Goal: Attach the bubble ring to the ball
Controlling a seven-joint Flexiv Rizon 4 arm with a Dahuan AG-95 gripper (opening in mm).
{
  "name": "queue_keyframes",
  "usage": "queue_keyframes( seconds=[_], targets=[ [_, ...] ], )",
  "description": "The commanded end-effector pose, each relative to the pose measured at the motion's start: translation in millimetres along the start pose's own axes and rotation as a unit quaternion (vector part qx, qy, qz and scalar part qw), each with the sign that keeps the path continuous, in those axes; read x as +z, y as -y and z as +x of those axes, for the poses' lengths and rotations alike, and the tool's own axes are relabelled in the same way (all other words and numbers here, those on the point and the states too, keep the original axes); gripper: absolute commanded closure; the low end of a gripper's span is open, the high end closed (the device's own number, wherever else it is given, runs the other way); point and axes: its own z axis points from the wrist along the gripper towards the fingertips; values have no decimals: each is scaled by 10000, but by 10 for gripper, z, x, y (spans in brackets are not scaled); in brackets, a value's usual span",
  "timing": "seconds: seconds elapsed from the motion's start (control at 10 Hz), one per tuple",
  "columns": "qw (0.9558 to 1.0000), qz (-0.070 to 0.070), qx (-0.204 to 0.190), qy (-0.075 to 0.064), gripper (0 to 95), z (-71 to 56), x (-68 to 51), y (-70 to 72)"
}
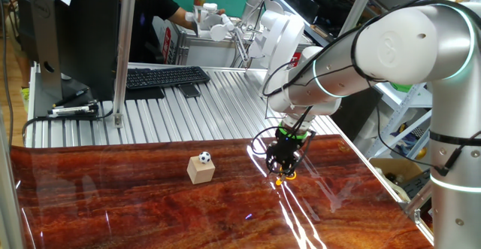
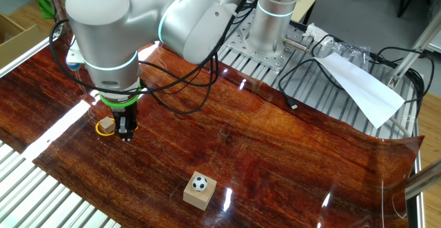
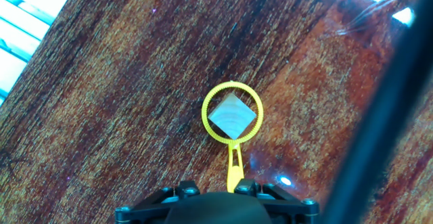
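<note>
The yellow bubble ring (image 3: 234, 162) lies flat on the red-brown table, its loop around a small tan cube (image 3: 232, 114), its stem pointing at my gripper (image 3: 216, 191). The jaws stand apart over the stem's end, with the stem beside the right finger. In one fixed view the gripper (image 1: 284, 166) is low over the ring (image 1: 284, 178). In the other fixed view the gripper (image 2: 124, 131) stands just right of the ring (image 2: 100, 132). The black-and-white ball (image 1: 204, 158) sits on a second tan cube (image 1: 201, 172), well apart; it also shows in the other fixed view (image 2: 199, 183).
The wood-grain mat (image 2: 275, 138) lies over a ribbed metal table (image 1: 195, 106). A keyboard (image 1: 165, 77) and monitor stand (image 1: 71, 98) sit at the back. Cables (image 2: 310, 69) and white paper (image 2: 362, 83) lie near the arm base. A person (image 1: 154, 8) is behind the table.
</note>
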Motion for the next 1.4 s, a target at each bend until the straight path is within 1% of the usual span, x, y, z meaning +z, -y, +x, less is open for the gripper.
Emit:
queue_keyframes(
  seconds=[0.1,0.4,0.7,0.9,1.2,1.4],
  targets=[
    [9999,0,-107,21,950,0,-1,-2],
    [9999,15,-111,65,950,0,-1,-2],
    [9999,13,-147,71,950,0,-1,-2],
    [9999,13,-158,64,950,0,-1,-2],
    [9992,-18,-395,14,950,0,-1,-2],
    [9990,-20,-438,-14,950,0,-1,-2]
  ],
)
